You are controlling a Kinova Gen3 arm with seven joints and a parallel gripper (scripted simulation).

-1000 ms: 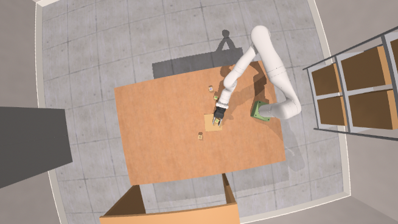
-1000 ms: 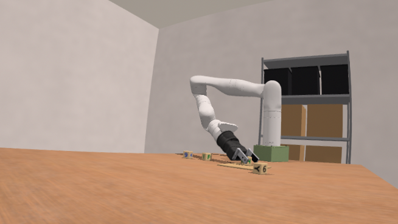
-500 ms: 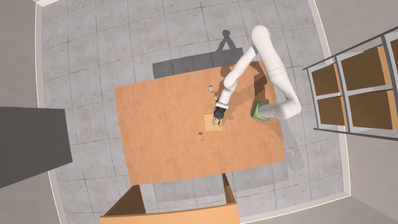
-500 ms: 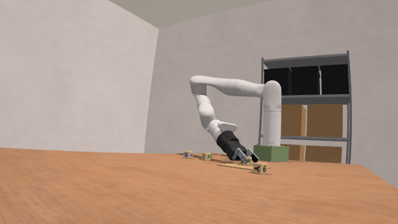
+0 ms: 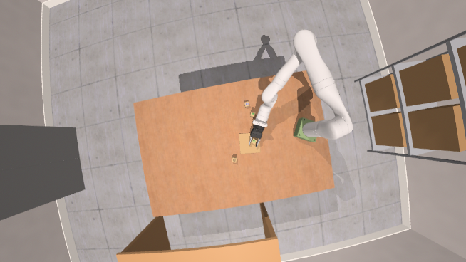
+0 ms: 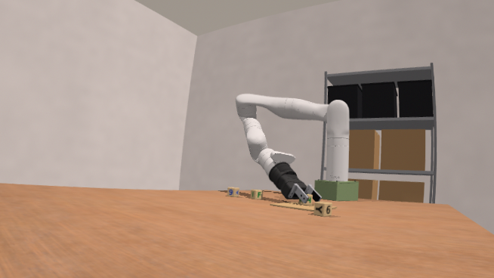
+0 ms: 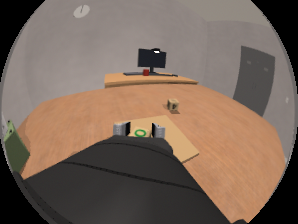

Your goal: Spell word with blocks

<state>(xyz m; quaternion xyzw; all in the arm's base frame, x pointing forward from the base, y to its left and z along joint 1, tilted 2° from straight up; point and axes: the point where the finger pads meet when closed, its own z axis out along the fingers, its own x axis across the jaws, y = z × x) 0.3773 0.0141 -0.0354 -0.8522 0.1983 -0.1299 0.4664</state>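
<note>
A pale mat (image 5: 251,144) lies near the middle of the table. One wooden block with a green letter on top (image 5: 254,142) rests on the mat's right part, and it also shows in the wrist view (image 7: 140,132). My gripper (image 5: 255,142) (image 6: 307,197) is open, with its fingers on either side of this block, low over the mat. A block with a green mark (image 5: 252,114) and a block with a blue mark (image 5: 246,103) lie on the table beyond the mat. Another block (image 5: 234,159) lies off the mat on the other side, showing "Y" and "6" in the side view (image 6: 322,208).
The arm's green base (image 5: 305,129) stands at the table's right edge. A metal shelf with boxes (image 5: 417,107) stands beyond it. A wooden desk stands on the floor by the table's lower edge.
</note>
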